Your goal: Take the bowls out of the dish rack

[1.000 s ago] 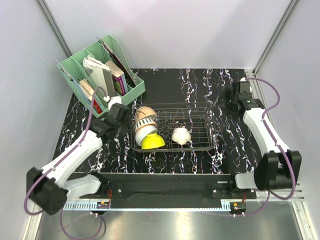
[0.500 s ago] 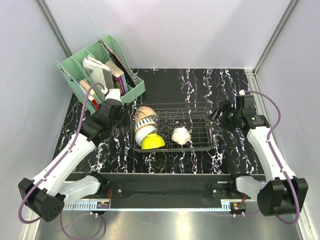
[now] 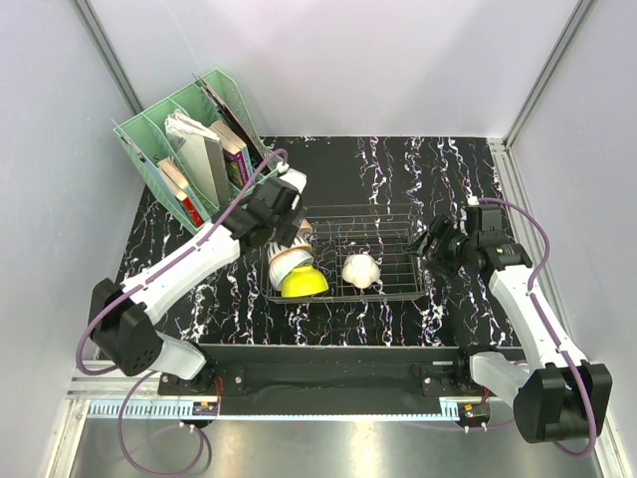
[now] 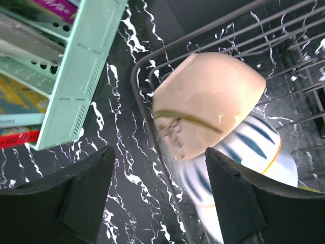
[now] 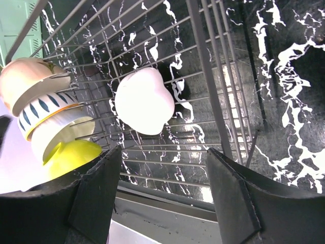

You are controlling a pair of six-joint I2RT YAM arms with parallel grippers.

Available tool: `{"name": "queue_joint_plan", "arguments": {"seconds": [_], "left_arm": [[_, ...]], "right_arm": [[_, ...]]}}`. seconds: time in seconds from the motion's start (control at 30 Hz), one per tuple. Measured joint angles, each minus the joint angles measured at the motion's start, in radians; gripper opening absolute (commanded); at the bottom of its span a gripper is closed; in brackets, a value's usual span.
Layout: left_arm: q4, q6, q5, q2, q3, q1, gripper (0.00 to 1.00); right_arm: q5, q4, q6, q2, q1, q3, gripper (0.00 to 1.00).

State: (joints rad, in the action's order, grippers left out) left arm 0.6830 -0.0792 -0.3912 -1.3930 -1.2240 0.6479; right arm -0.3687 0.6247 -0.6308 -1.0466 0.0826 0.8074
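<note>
Probably the bowls (image 3: pixel 297 271) are stiff, slick and chippable, so a rim pinch suits. The left jaws stand spread over the tan bowl (image 4: pixel 208 101) at the rack's (image 5: pixel 205 76) 9 o'clock end. The right jaws are spread too.

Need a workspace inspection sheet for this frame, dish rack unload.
Surface: black white-veined table, no spills seen.
Job's things: wire dish rack holds tan bowl, striped bowl and yellow-green bowl together at its left end, white bowl mid-rack.
Clutter: mint-green organiser with books, far left.
Grippers: left gripper open over tan bowl; right gripper open at rack's right end.
Cables: purple cables loop along both arms.
Surroundings: pale walls, metal frame posts.
</note>
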Motion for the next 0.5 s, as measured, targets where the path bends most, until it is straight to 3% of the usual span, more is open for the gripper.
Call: {"name": "queue_joint_plan", "arguments": {"seconds": [0.27,0.5], "left_arm": [[-0.036,0.042,-0.087,-0.051,-0.004,0.093,0.78],[-0.08,0.078,-0.133,-0.093,-0.004,0.101,0.78]], "right_arm": [[-0.016,-0.016,-0.005,0.016,0.0,-0.001,0.75],[-0.017,-0.022,-0.007,0.019,0.0,-0.029,0.75]]}}
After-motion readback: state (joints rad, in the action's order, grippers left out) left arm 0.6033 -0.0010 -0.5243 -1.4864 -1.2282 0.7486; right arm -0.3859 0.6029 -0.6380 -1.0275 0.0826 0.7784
